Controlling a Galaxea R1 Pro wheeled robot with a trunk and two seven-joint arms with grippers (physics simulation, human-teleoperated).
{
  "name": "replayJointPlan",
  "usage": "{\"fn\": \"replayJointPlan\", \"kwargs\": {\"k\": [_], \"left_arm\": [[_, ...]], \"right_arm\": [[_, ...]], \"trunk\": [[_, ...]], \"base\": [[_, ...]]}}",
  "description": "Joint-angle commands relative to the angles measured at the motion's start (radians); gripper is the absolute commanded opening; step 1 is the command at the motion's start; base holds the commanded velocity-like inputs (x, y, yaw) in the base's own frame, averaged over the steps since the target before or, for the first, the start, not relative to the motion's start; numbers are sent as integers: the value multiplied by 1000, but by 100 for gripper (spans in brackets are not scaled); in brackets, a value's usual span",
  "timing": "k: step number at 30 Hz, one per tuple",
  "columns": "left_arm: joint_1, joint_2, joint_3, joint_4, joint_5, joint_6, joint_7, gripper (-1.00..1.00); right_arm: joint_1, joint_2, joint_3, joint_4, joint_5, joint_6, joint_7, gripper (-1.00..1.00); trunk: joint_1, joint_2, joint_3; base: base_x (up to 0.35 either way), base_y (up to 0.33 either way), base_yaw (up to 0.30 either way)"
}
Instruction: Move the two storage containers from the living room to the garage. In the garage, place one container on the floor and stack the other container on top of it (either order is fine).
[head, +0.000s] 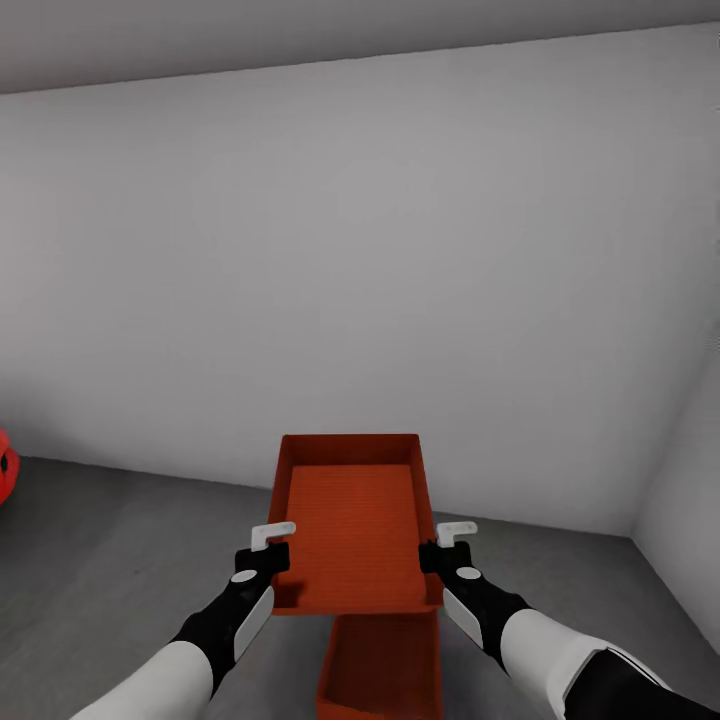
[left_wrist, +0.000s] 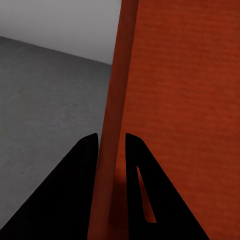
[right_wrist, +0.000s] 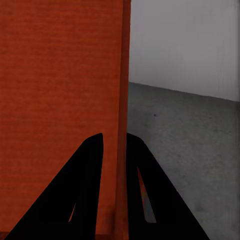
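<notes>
At the far left edge of the head view a sliver of the red car (head: 5, 468) shows against the white wall (head: 360, 250). The left gripper (head: 272, 541) pinches the left long wall of the upper container (head: 355, 530); in the left wrist view its dark fingers (left_wrist: 75, 190) sit one on each side of that thin orange wall, pressed onto it. The upper container is held in the air between the two arms, open side up, its long axis running straight away from the robot toward the wall. Directly beneath its near end, on the grey floor (head: 120, 560), lies the lower container (head: 385, 670), also open side up and with its long axis the same way, though part of it is covered by the held one and its near end runs out of view. The right gripper (head: 447, 545) likewise clamps the right long wall, its fingers (right_wrist: 85, 190) straddling the rim in the right wrist view. The stacking move, as I judge it, turns on this offset: the held container sits farther from the robot than the one on the floor, so it probably needs drawing back toward the robot before it goes down, both arms moving together.
</notes>
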Motion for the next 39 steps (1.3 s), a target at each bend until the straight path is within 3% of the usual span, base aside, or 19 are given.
{"fn": "replayJointPlan", "kwargs": {"k": [1,11,19,39], "left_arm": [[0,-1,8,-3,-11,-10,10,-100],[0,1,9,-2,-11,-10,10,-100],[0,5,9,-3,-11,-11,10,-100],[0,4,9,-4,-11,-11,10,-100]], "right_arm": [[-1,5,-57,5,-33,-7,-3,-100],[-1,6,-56,5,-33,-7,-3,-100],[-1,5,-57,5,-33,-7,-4,-100],[-1,6,-57,5,-33,-7,-3,-100]], "trunk": [[1,-1,0],[1,-1,0],[1,-1,0],[1,-1,0]], "base": [[135,153,-49],[189,229,-9],[44,42,-22],[0,0,-229]]}}
